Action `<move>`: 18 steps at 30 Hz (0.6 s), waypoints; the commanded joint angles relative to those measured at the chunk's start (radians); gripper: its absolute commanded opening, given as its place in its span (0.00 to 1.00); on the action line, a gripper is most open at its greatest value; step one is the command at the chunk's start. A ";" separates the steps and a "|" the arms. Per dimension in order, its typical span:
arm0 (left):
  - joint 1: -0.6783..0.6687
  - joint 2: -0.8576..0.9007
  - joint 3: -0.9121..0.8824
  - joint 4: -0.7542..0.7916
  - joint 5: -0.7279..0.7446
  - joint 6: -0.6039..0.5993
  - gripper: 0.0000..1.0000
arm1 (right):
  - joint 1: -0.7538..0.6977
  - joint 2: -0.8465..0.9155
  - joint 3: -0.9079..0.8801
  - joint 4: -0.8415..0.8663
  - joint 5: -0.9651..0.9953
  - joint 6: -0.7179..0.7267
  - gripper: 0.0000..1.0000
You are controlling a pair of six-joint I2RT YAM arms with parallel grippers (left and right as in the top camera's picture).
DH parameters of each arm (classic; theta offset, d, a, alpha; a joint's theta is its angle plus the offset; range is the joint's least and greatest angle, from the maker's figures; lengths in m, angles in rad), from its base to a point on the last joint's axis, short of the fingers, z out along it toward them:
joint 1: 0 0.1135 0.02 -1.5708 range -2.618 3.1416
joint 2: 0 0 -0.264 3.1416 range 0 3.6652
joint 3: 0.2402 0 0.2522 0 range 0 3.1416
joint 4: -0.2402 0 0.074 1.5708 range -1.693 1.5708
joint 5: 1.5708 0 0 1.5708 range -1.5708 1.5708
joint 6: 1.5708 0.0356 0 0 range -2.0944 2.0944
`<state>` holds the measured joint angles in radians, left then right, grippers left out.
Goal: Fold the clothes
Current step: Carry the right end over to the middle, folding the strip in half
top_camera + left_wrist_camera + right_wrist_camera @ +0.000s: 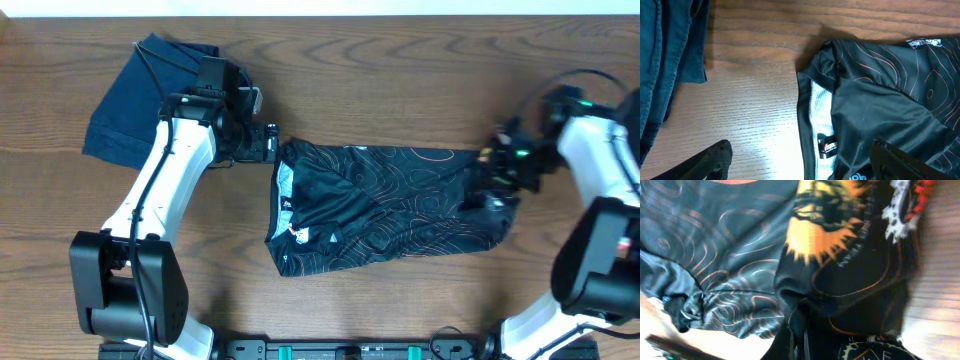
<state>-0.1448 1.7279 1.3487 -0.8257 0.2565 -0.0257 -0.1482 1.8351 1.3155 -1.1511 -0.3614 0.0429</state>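
Black cloth with thin orange contour lines lies across the middle of the brown wooden table [400, 80] in the overhead view: this is the jersey [390, 205], spread lengthwise left to right, with its neck end to the left. A navy denim garment [130, 100] lies crumpled at the far left corner, apart from the jersey. The left pincer [268, 143] hangs just beside the jersey's upper left corner. The right pincer [490, 170] sits at the jersey's right edge, where the cloth bunches.

From the left wrist, the left pincer [801, 147] stands released, jaws wide apart and gripping nothing, with bare table [750, 110] and the jersey's neck edge between them. The jersey [880, 100] fills the right side, showing its white mesh lining and a small neck label [827, 147]. The denim garment [665, 60] lies at the left.

From the right wrist, the right pincer [799, 340] is clenched on a gathered fold of the jersey [730, 250], whose cloth draws to a point at the fingers. A blurred orange graphic [815, 235] shows above the fold.
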 commanded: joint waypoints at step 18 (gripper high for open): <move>0.004 -0.011 0.005 0.000 0.005 0.006 0.90 | 0.426 -0.026 0.010 0.031 0.204 0.165 0.27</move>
<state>-0.1448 1.7279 1.3487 -0.8257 0.2565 -0.0257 0.2672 1.8351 1.3155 -1.1183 -0.1940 0.1940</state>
